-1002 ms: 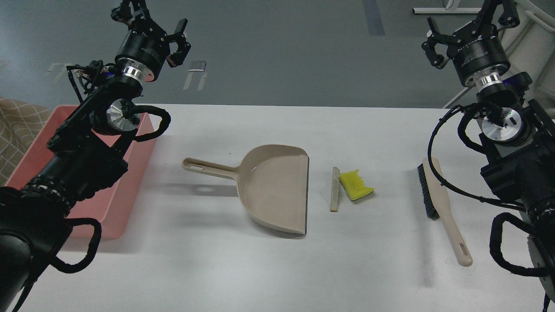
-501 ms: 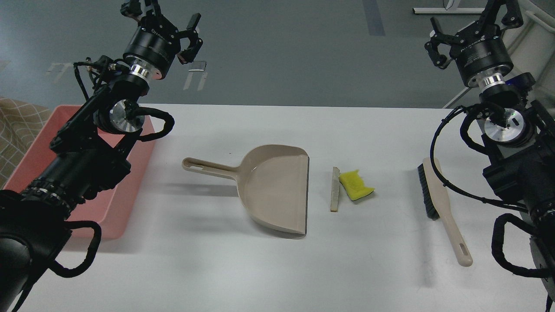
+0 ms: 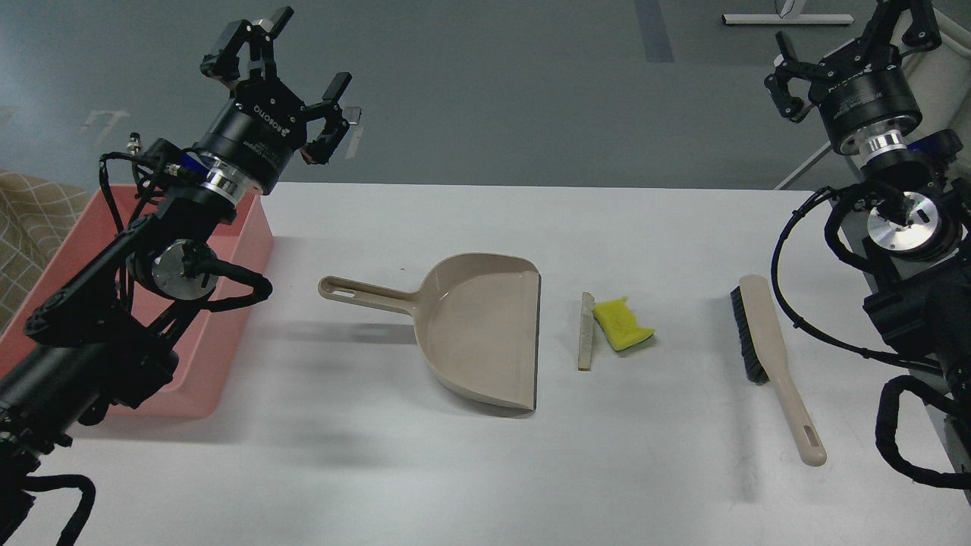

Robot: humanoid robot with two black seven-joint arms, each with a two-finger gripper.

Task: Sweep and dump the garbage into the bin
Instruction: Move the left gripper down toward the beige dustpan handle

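The left gripper (image 3: 292, 72) hung above the tabletop's (image 3: 394, 470) far left corner with its fingers spread, holding nothing. The right gripper (image 3: 853, 45) hung beyond the far right corner, likewise spread and empty. The bin (image 3: 227, 288) sat at the left edge. The sponge (image 3: 622, 324) and slice (image 3: 585, 332) lay mid-tabletop, touching, between dustpan (image 3: 478, 330) and brush (image 3: 770, 356).

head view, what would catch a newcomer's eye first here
The yellow sponge stands out at mid-table, touching a thin white slice, just right of the beige dustpan's open lip. A pink bin sits at the left edge, and a brush lies to the right. Both black grippers, left and right, are raised above the table's far side, holding nothing.
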